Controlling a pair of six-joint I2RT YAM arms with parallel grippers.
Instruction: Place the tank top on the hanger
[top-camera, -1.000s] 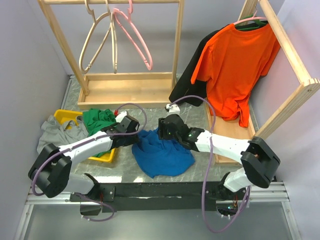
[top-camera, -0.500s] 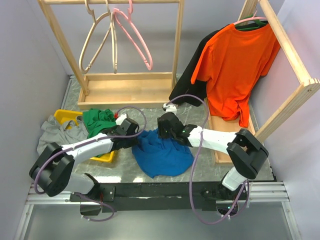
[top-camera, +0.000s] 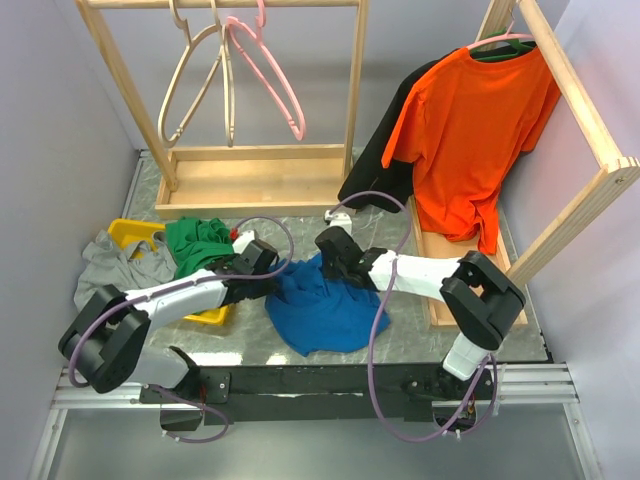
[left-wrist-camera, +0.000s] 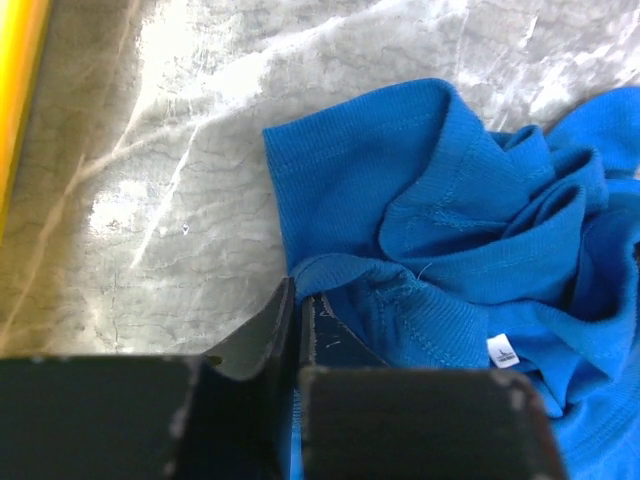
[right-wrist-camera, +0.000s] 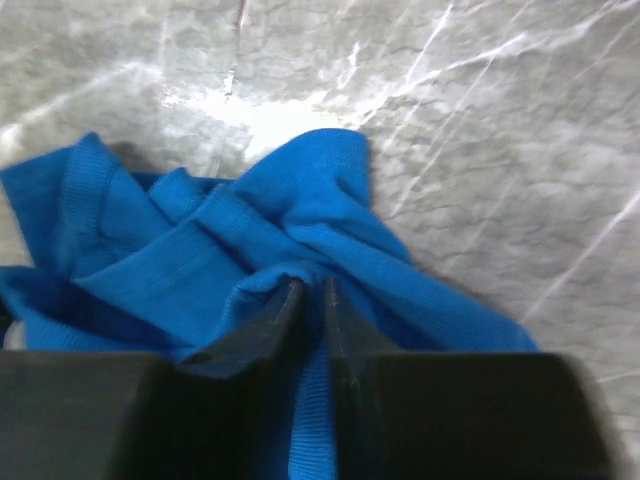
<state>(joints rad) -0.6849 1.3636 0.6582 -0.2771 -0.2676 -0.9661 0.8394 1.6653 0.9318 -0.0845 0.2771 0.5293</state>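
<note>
The royal-blue tank top (top-camera: 325, 310) lies crumpled on the marble table between my arms. My left gripper (top-camera: 277, 277) is shut on a strap edge at its left side; the left wrist view shows the jaws (left-wrist-camera: 298, 295) pinching blue fabric (left-wrist-camera: 440, 230), with the white label (left-wrist-camera: 503, 351) nearby. My right gripper (top-camera: 322, 262) is shut on a fold at its top edge; the right wrist view shows blue fabric (right-wrist-camera: 280, 240) clamped between the jaws (right-wrist-camera: 312, 290). The pink hanger (top-camera: 268, 75) hangs on the back wooden rack, far from both grippers.
Two beige wooden hangers (top-camera: 195, 85) hang beside the pink one. A yellow bin (top-camera: 135, 235) holds a green garment (top-camera: 200, 243); a grey cloth (top-camera: 100, 268) lies left. An orange t-shirt (top-camera: 470, 130) hangs on the right rack (top-camera: 580, 120).
The right gripper has moved down and closed with the blue fabric bunching; its forearm has swung. The left gripper has closed at the top's left edge.
</note>
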